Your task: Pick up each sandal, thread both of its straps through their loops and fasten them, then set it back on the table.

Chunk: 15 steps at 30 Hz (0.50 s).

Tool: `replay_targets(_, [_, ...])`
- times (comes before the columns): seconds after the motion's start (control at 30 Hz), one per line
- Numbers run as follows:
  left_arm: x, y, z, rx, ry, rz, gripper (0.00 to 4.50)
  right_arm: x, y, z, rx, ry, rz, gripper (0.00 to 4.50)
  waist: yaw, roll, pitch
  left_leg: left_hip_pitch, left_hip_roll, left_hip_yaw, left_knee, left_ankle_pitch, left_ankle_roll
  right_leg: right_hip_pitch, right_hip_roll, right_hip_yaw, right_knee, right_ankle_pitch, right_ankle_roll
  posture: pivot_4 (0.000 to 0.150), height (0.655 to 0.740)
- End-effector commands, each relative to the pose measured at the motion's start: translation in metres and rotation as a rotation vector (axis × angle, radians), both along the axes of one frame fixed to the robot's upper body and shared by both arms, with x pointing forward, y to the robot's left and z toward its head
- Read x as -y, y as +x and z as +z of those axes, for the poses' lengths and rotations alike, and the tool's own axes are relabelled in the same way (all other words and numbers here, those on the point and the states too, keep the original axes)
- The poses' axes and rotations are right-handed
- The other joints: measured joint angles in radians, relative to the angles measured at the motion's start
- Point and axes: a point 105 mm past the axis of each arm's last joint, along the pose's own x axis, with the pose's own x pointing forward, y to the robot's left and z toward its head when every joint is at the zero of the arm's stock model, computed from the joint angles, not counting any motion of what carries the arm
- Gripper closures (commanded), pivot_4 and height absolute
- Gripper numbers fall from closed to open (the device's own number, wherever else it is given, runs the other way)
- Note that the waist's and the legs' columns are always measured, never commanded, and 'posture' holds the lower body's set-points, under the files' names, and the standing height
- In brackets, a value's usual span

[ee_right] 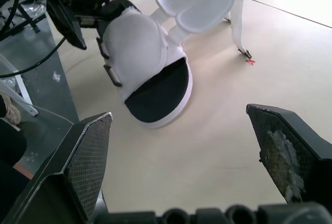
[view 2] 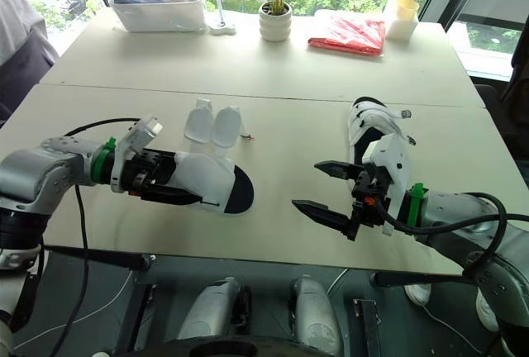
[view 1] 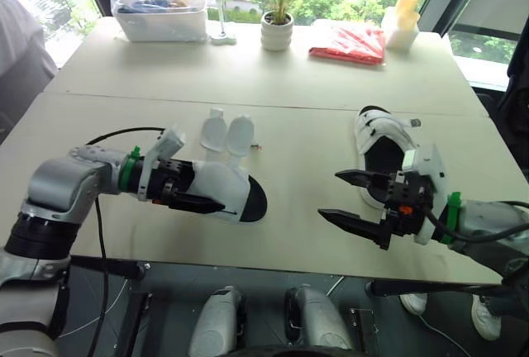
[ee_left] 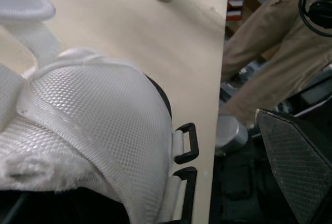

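A white sandal (view 1: 235, 192) with a black insole is held up above the table near its front edge, toe to the right. Its two straps (view 1: 227, 132) are unfastened and stand up behind it. My left gripper (view 1: 207, 188) is open around the sandal's heel end. One finger (ee_left: 295, 167) stands apart from the black loops (ee_left: 185, 143), and the other is hidden under the upper. The second sandal (view 1: 382, 138) lies at the right, toe away from me. My right gripper (view 1: 329, 194) hovers just in front of it, open wide and empty, pointing at the first sandal (ee_right: 150, 73).
Along the far edge stand a clear plastic bin (view 1: 161, 16), a potted plant (view 1: 277, 30), a red packet (view 1: 349, 45) and a yellow-topped container (view 1: 402, 22). A person's sleeve (view 1: 21, 59) shows at the far left. The table's front edge (view 1: 273, 268) runs just below both grippers.
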Motion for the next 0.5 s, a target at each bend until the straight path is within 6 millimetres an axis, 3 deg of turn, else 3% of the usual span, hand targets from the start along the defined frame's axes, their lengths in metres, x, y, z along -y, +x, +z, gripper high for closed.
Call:
replay_targets(0.03, [0.020, -0.001, 0.004, 0.018, -0.070, -0.038, 0.01, -0.002, 0.003, 0.005, 0.037, 0.007, -0.004, 0.00, 0.001, 0.000, 0.000, 0.000, 0.000, 0.000, 0.000, 0.000, 0.000, 0.000, 0.000, 0.000, 0.000, 0.000, 0.000, 0.150, 0.7241])
replay_targets(0.27, [0.063, 0.017, -0.013, -0.055, -0.170, 0.042, 0.01, -0.001, 0.006, 0.010, 0.050, 0.008, -0.007, 0.00, 0.001, 0.000, 0.000, 0.000, 0.000, 0.000, 0.000, 0.000, 0.000, 0.000, 0.000, 0.000, 0.000, 0.002, 0.003, 0.150, 0.7241])
replay_targets(0.4, [0.052, 0.017, -0.048, 0.025, 0.026, 0.019, 0.01, -0.001, 0.006, 0.011, 0.050, 0.013, -0.011, 0.00, -0.007, 0.000, 0.000, 0.001, 0.000, 0.001, -0.001, 0.000, 0.000, 0.000, 0.001, 0.000, 0.001, 0.002, 0.003, 0.150, 0.7241])
replay_targets(0.5, [0.040, 0.020, -0.054, 0.082, 0.076, 0.005, 0.01, -0.002, 0.006, 0.010, 0.047, 0.015, -0.010, 0.00, -0.002, 0.001, 0.000, 0.001, 0.000, 0.000, -0.001, 0.000, -0.001, 0.000, 0.001, 0.000, 0.001, 0.002, 0.003, 0.150, 0.7241])
